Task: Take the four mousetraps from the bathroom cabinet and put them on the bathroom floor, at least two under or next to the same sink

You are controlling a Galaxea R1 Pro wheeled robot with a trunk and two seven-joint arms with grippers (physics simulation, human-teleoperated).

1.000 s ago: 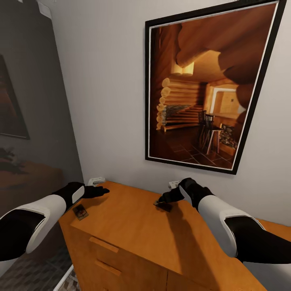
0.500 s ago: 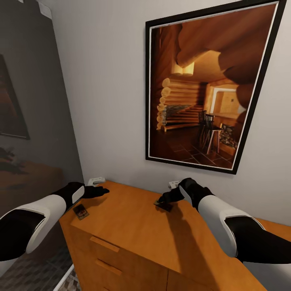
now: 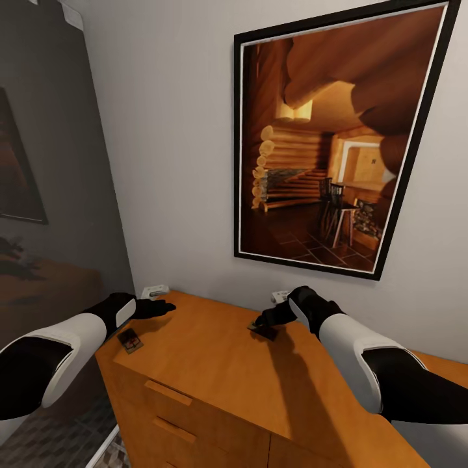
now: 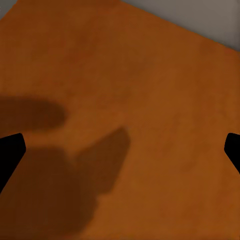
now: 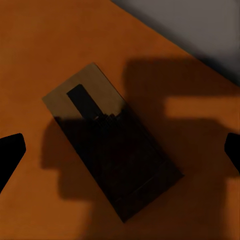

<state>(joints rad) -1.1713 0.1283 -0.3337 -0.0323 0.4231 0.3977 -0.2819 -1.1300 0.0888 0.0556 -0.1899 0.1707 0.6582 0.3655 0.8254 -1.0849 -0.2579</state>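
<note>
Reaching for a mousetrap on the cabinet top: the right gripper (image 3: pixel 262 323) hangs directly over one mousetrap (image 5: pixel 112 140) lying flat on the cabinet (image 3: pixel 214 364), near its back edge. In the right wrist view the 2 fingers (image 5: pixel 11 152) stand wide apart, with the trap between them and turned at an angle to the line joining them; no contact yet.

A 2nd mousetrap (image 3: pixel 129 340) lies near the cabinet's left front corner, just beside the left forearm. The left gripper (image 3: pixel 168 305) hovers over bare cabinet wood beyond that trap, fingers (image 4: pixel 10 150) apart, nothing between them.

Step, as judged: 1st pickup. No trap on the bathroom floor (image 3: pixel 58 439) that can be seen.

Next move calls for lowering the right gripper, squaring the wrist to the trap's narrow width, then closing. Thin flat board: the fingers must reach nearly to the wood.
</note>
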